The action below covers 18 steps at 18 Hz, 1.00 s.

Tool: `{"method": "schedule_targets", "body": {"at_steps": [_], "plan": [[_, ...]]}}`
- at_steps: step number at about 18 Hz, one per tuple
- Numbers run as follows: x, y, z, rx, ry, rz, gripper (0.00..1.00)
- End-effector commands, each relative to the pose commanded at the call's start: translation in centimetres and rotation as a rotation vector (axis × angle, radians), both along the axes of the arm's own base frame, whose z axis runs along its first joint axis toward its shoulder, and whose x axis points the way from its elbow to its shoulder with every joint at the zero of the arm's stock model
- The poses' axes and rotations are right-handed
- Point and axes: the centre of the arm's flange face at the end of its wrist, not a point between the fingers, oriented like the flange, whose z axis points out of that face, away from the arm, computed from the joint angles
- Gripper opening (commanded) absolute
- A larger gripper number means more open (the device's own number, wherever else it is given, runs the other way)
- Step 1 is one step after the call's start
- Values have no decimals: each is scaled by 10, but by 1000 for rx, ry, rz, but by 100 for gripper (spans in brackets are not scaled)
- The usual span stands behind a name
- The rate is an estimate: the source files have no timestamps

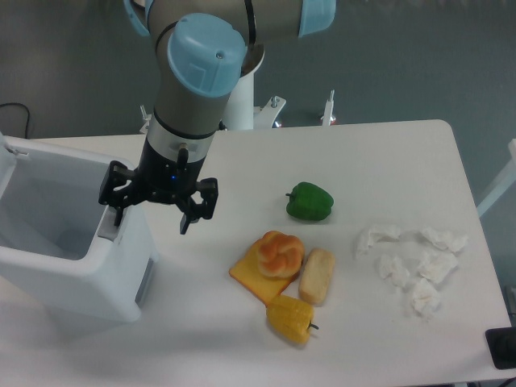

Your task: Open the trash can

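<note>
The trash can (76,266) stands at the lower left of the frame on the bench (387,161). Its top is open: the interior cavity is visible, and the lid appears swung up at the far left edge of the frame, mostly out of view.

The gripper (156,211) sits at center left, directly over the right rim of the trash can. Its 2 fingers are spread apart and point down, grasping nothing. The left finger (115,211) hangs at the push tab (106,230) on the rim; contact cannot be confirmed. The right finger hangs clear of the can wall, over the bench.

Relative to the gripper, the trash can lies below and to the left. Judged from this layout, the opening step looks complete; a straight upward retreat would clear the rim.
</note>
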Motion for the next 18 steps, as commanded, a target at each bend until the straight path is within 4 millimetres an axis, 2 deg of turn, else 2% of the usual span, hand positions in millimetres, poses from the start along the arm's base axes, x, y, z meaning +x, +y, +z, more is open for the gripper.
{"method": "schedule_targets", "body": {"at_steps": [4,7,10,15,18], "plan": [[-31,-15,0,11,24,5,100],[-69,-37,-3,19,55,7,100],[-98,-57,-6,15,120,-51,100],[-128,-75,-33,-104,297,-251,100],[-150,-96,-50,-131,329,-331,100]]}}
